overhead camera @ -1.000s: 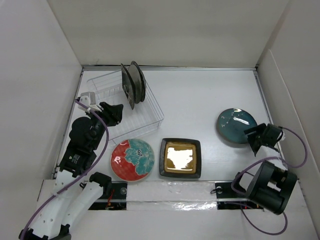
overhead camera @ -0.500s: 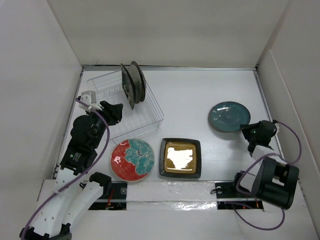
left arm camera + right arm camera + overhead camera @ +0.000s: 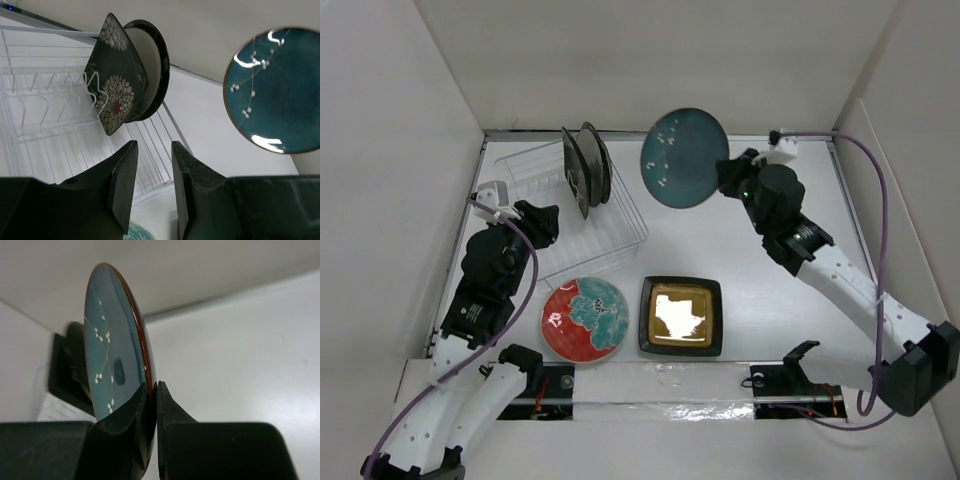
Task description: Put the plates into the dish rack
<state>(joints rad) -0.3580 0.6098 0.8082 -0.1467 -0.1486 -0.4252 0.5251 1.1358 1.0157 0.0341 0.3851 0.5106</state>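
The teal plate (image 3: pixel 684 157) is in the air over the far part of the table (image 3: pixel 750 240), to the right of the dish rack (image 3: pixel 525 170) and apart from it. It stands close to on edge. Being round, it has no long axis to speak of; what matters is its glazed face, which is turned toward the near side and the left arm, with its back toward the far wall. Your right gripper (image 3: pixel 151 389) is clenched on its rim, one finger on each face.

By my reckoning you are under halfway. Two plates stand upright at the rack's far end, the square dark floral plate (image 3: pixel 116 82) in front of the round dark-rimmed cream plate (image 3: pixel 152 65). The red plate (image 3: pixel 584 319) and the square black-gold plate (image 3: pixel 680 316) lie flat side by side on the table near the arm bases. You can see only five plates; I cannot tell you where any other is.

Your left gripper (image 3: pixel 153 150) hovers at the rack's near end, jaws parted, holding nothing.
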